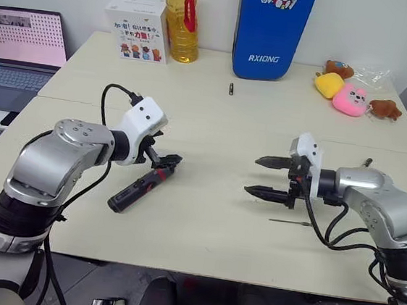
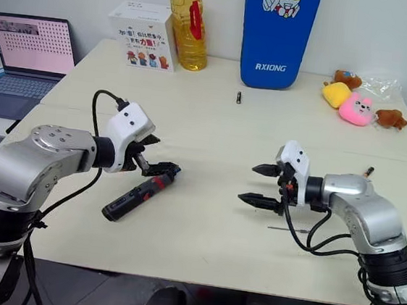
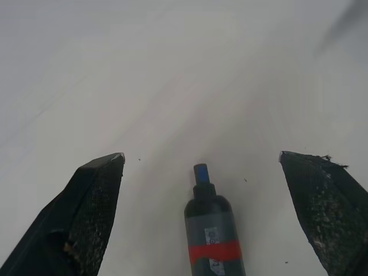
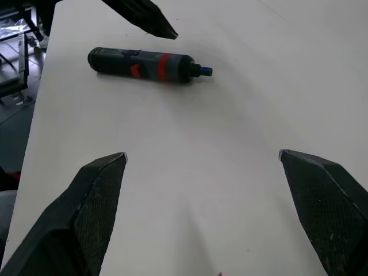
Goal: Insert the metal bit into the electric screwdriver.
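Left eye view: the left end effector [image 1: 165, 161], spread wide, is poised over the nose end of the electric screwdriver [image 1: 140, 187], which lies untouched on the surface [image 1: 202, 232], presumably for pickup. The right end effector [image 1: 270, 177], also spread and empty, is held just beyond the metal bit [image 1: 289, 222], which lies flat near it. "RXIONG" is printed on the blue case [image 1: 270, 28].

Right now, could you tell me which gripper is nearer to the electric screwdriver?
Left. The left gripper hangs open just over the electric screwdriver's nose end; the right gripper, also open, is well across the table.
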`<state>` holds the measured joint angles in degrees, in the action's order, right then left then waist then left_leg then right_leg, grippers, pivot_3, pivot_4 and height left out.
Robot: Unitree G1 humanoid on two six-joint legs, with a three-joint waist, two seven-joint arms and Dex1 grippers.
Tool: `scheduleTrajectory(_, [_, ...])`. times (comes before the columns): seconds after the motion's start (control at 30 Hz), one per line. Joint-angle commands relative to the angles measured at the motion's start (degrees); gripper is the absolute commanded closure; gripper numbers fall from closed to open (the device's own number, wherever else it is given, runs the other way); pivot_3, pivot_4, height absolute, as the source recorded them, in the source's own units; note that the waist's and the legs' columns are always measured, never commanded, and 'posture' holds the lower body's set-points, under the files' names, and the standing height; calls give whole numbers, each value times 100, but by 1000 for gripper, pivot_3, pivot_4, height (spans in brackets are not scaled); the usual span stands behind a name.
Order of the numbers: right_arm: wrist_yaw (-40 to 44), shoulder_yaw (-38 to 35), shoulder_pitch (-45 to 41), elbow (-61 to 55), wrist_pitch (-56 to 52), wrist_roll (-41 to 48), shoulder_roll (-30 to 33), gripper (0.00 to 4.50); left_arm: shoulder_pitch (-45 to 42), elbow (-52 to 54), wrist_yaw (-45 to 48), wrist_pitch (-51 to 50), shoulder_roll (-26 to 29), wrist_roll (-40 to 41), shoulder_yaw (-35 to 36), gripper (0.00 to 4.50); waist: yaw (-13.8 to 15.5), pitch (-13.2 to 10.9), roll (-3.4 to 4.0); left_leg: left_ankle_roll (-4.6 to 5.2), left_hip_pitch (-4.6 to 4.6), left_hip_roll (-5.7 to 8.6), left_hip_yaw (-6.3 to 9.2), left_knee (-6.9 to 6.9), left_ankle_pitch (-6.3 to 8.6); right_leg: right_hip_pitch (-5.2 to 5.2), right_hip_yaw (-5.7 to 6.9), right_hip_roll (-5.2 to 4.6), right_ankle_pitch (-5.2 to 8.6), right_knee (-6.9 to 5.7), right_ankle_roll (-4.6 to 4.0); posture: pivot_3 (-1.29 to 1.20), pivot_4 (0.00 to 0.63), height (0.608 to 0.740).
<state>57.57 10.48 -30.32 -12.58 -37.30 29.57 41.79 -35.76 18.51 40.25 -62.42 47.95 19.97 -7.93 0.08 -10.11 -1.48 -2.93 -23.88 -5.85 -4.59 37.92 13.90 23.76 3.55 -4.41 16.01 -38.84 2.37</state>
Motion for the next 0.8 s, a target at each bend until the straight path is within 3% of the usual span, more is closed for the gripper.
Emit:
scheduleTrajectory(0.03, [136, 174, -7, -143, 388, -248, -164, 46, -63, -112, 25, -86, 81, -171, -323, 0, -1, 0, 0, 0, -1, 0, 0, 0, 0, 1, 0, 0, 0, -1, 0, 0, 150, 740])
scheduleTrajectory(0.23, [-156, 78, 14, -324, 330, -300, -519, 46, -207, -918, 296, 526, 142, -489, -609, 0, 8, -3, -5, -1, -2, 0, 0, 2, -1, 2, 2, 0, 0, -3, 0, 0, 150, 740])
scheduleTrajectory(0.43, [-491, 2, 225, -761, 194, -272, -707, 46, -628, -1848, 1159, 1086, 387, -724, -925, 0, 35, -2, -6, -1, -2, 0, -1, 2, -1, 3, 4, 0, 0, -3, 0, 0, 150, 740])
scheduleTrajectory(0.8, [-1006, 55, 523, -1154, 97, -305, -1096, 46, -1705, -3347, 2716, 1056, 98, -918, -1651, 0, 44, -2, -8, -1, -3, 0, -1, 5, -1, 3, 6, 0, 0, -7, -1, 0, 150, 740])
